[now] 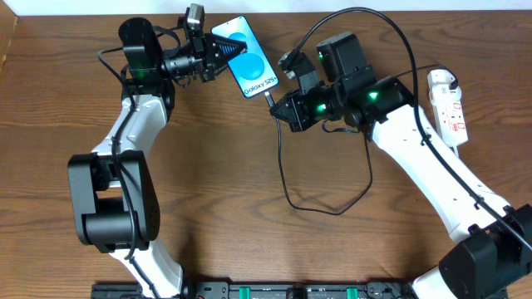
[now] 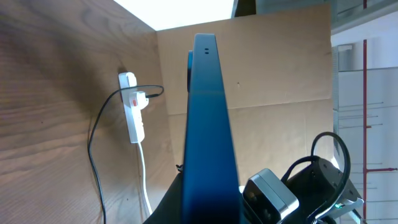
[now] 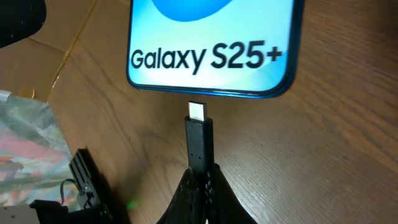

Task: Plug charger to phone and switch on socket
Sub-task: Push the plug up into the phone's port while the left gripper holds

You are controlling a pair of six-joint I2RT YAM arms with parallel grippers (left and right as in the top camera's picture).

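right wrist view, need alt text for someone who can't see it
The right claw grips the charger by its black connector, whose metal tip points at the bottom edge of the phone and sits just short of it, not yet plugged in. The phone's bright screen reads "Galaxy S25+", above a brown wooden table.

Your overhead view is evenly lit and sharp, with soft shadows across the worktop. On the left wrist, the phone sits too close and blurs, beneath a blown-out white patch. On the right wrist, its screen glares, while the charger tip looks crisp.
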